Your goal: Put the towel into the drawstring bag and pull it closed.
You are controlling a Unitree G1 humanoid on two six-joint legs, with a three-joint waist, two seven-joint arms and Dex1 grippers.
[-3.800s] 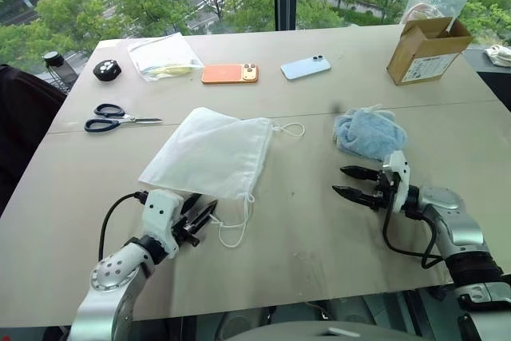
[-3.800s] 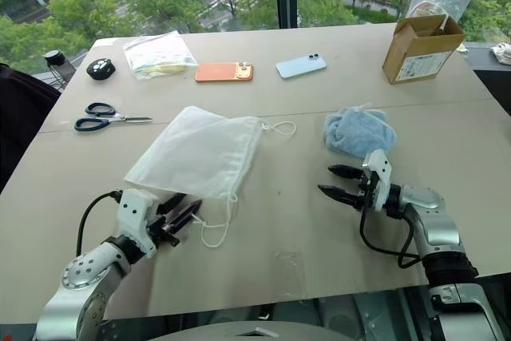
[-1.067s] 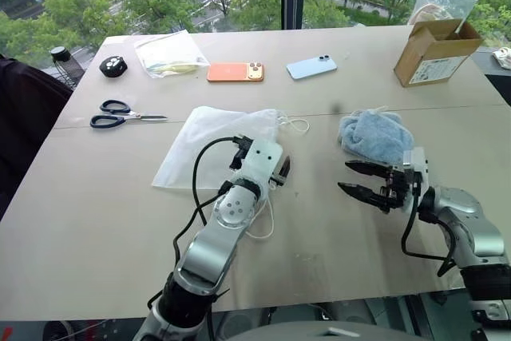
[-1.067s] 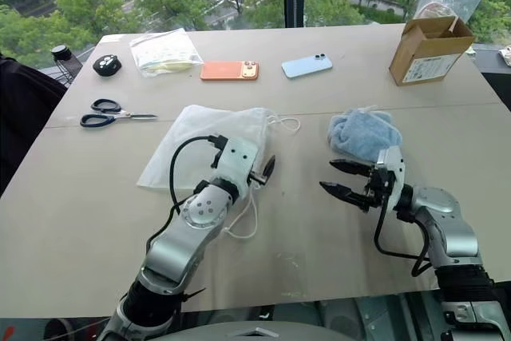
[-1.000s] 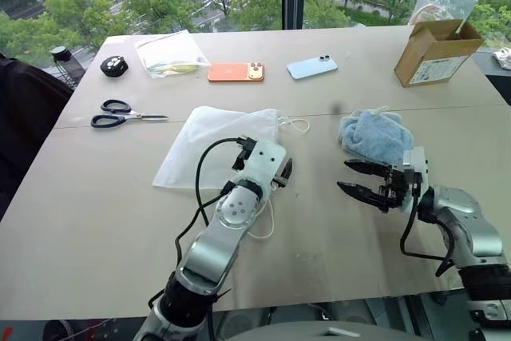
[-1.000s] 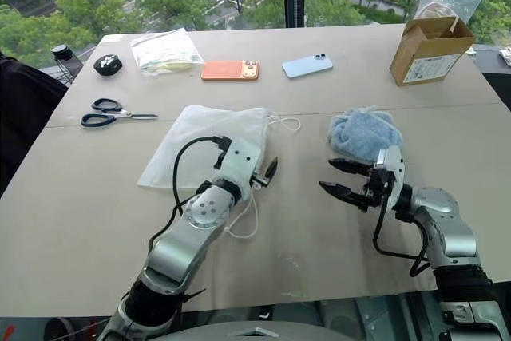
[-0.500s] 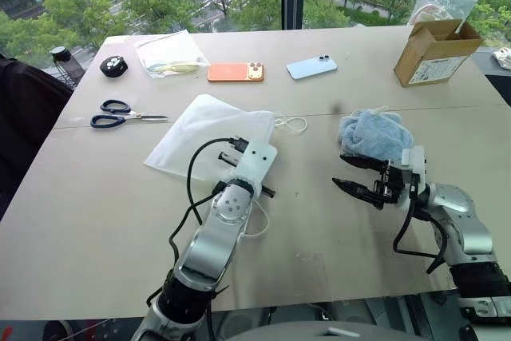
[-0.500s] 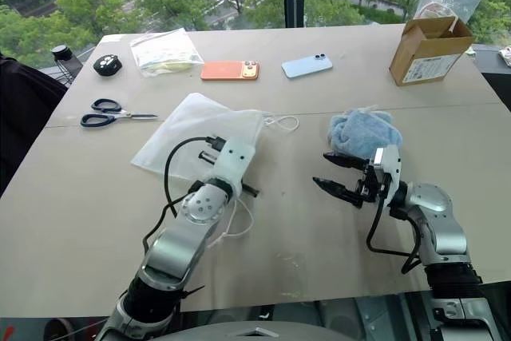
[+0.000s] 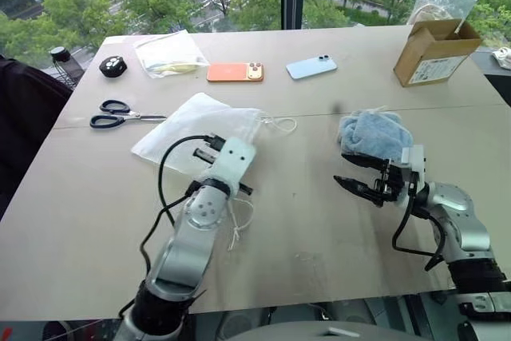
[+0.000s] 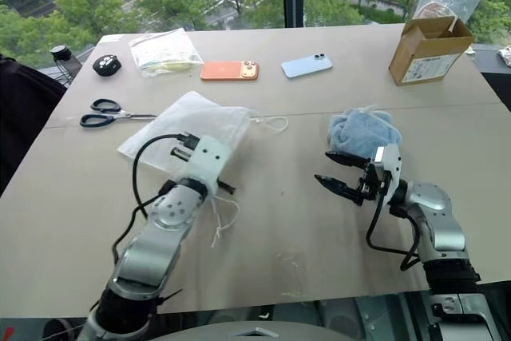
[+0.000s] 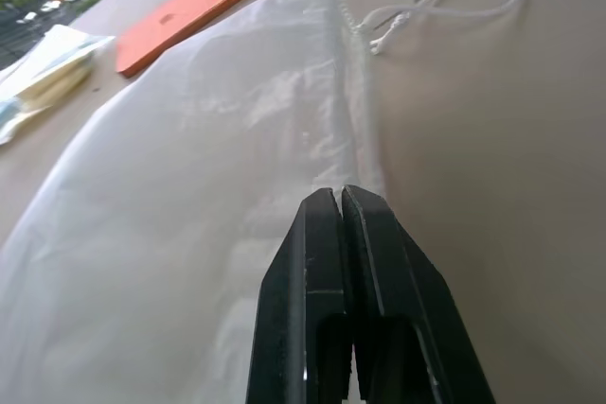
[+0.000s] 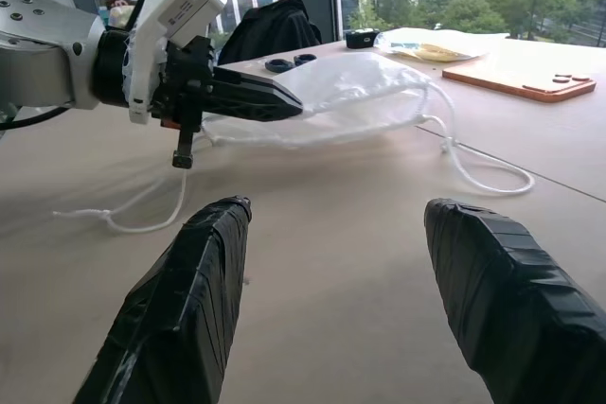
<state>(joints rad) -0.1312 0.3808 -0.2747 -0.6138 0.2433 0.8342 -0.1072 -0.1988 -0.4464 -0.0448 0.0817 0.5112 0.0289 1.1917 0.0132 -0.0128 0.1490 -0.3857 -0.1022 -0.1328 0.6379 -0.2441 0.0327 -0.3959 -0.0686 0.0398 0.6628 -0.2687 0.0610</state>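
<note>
White, thin fabric of the drawstring bag [image 9: 196,121] lies flat on the table [image 9: 319,221], and the left gripper [image 11: 339,198] has its two black fingers pressed together on the bag's edge, close to the gathered mouth. In the left wrist view the fingertips meet with no gap and the sheer cloth starts just at their tips. The left arm reaches forward over the table with the wrist a little bent, the gripper pointing forward and slightly down. One cord loop [image 9: 279,124] lies past the fingertips at the far corner of the mouth; another cord [image 9: 237,221] lies loose on the table under the left wrist.

The right gripper [image 9: 348,171] points sideways toward the left arm, nearly level, with the forearm bent at the elbow. Its fingers are spread apart and hold nothing. The towel [image 9: 374,134], light blue and lumpy, rests on the table just behind this gripper, near its upper finger, apart from the bag.

To the left of the left gripper are scissors [image 9: 120,115], and far beyond it an orange phone [image 9: 235,73] and a blue phone [image 9: 311,67]. A cardboard box [image 9: 435,52] stands well beyond the right gripper.
</note>
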